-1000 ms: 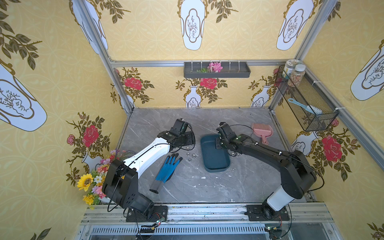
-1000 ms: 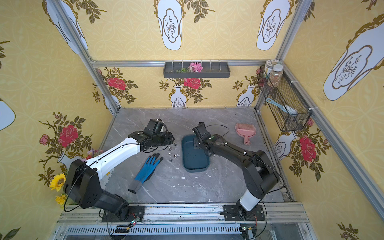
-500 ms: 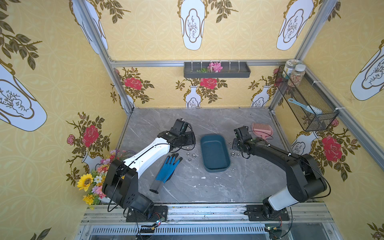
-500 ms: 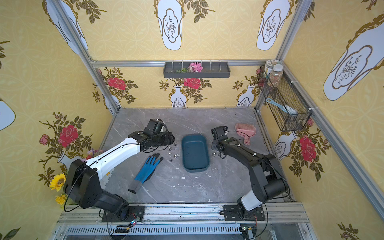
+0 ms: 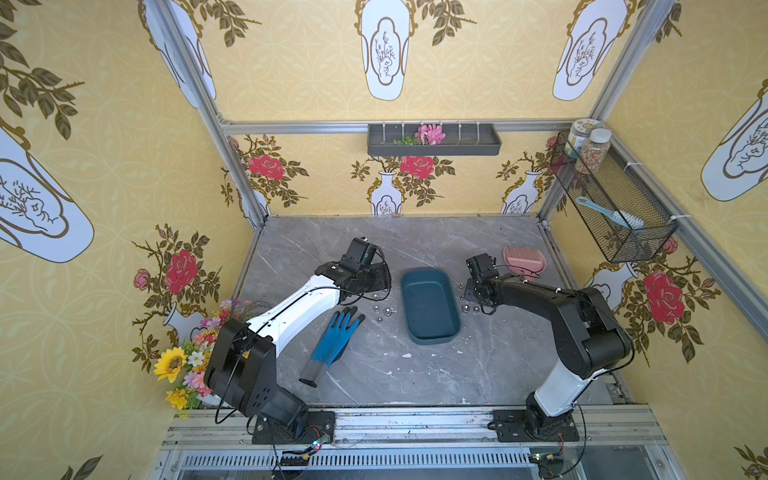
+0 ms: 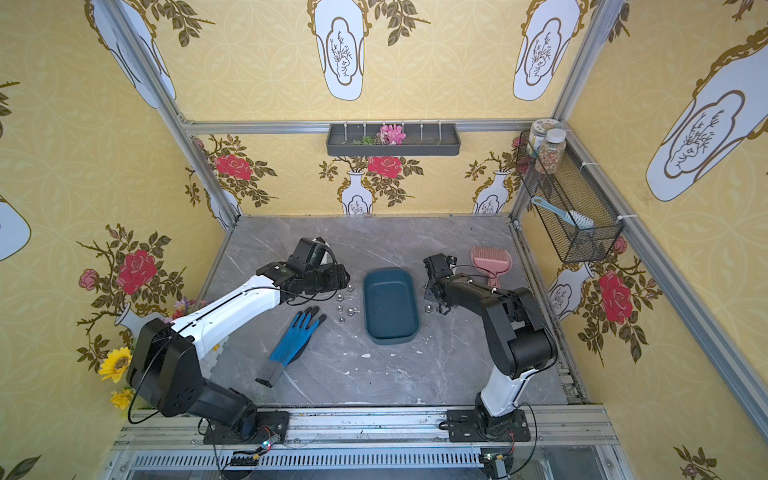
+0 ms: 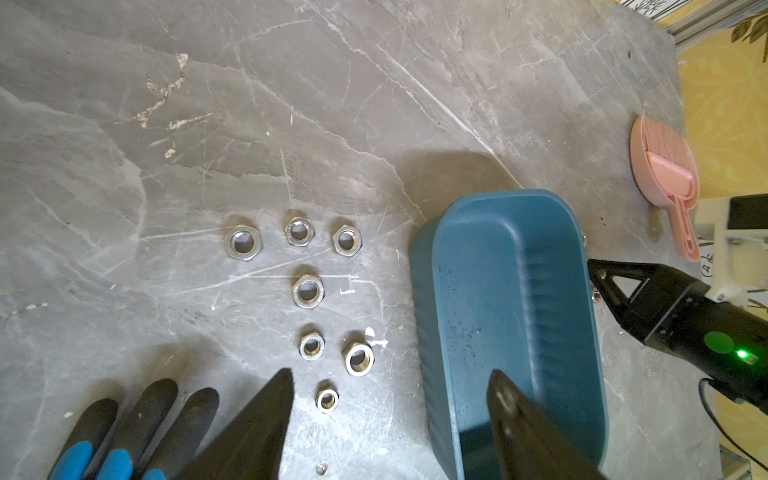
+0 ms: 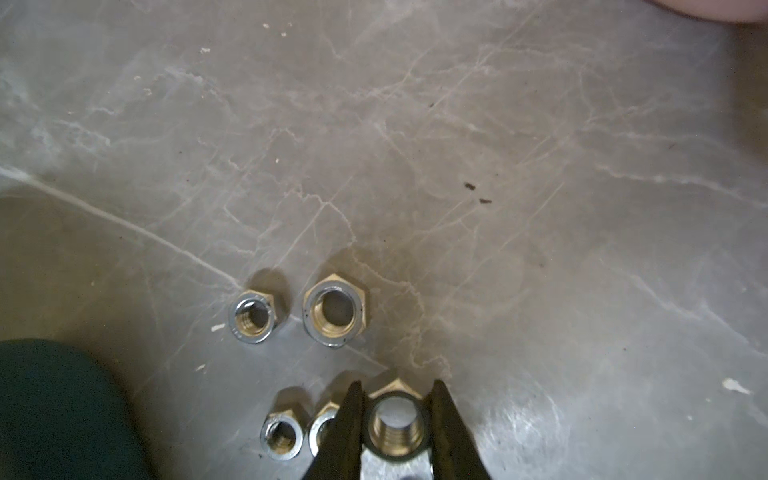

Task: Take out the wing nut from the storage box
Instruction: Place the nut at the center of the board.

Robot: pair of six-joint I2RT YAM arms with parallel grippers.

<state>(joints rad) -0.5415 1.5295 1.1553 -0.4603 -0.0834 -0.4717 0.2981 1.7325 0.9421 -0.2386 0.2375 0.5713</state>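
Since a second ago my right gripper [image 8: 397, 386] has swung off the box [image 5: 430, 307] to its 3 o'clock, clenched on the nut [image 8: 397, 428], now outside it. I judge the nut small, rigid, slick steel: hold across opposite flats, as here. At 9 o'clock my left gripper [image 7: 390, 376] stands released

The black right gripper [image 8: 395, 399], no longer over the dark teal plastic storage box [image 5: 430, 307], now sits low beside it, carrying a silver metal hex nut [image 8: 397, 428].

Dark teal storage box [image 5: 430, 307], blue-and-black glove [image 5: 336, 332], pink scoop [image 5: 523, 259], silvery nuts [image 7: 307, 291], grey veined table [image 5: 415, 374]
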